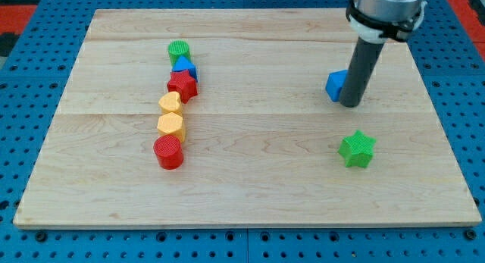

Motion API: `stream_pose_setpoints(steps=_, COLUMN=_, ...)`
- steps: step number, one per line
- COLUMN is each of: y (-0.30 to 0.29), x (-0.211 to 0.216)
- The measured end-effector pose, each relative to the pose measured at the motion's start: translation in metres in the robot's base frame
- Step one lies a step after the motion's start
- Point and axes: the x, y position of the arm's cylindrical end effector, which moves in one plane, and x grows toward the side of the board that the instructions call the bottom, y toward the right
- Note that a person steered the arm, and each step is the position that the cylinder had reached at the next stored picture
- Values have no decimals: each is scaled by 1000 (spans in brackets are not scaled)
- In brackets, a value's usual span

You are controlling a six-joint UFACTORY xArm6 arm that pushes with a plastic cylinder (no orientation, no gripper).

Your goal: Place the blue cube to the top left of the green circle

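Note:
The blue cube (336, 85) sits right of the board's middle, partly hidden by my rod. My tip (350, 104) rests against the cube's right side, touching or nearly so. The green circle (179, 51) stands far off at the upper left, at the top of a column of blocks.
Below the green circle run a blue triangle (185, 66), a red star (183, 85), a yellow heart (170, 104), a yellow hexagon (171, 125) and a red cylinder (169, 152). A green star (357, 148) lies below my tip. The wooden board (250, 187) sits on a blue perforated table.

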Motion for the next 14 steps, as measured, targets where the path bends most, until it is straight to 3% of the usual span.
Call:
stream_pose_setpoints(steps=2, y=-32, x=-62)
stream_pose_setpoints(steps=6, y=25, x=-93)
stream_pose_setpoints(steps=8, y=-90, x=-99)
stream_pose_setpoints(steps=10, y=-112, x=-123)
stream_pose_setpoints(steps=12, y=-195, x=-131)
stream_pose_setpoints(steps=14, y=-206, x=-148)
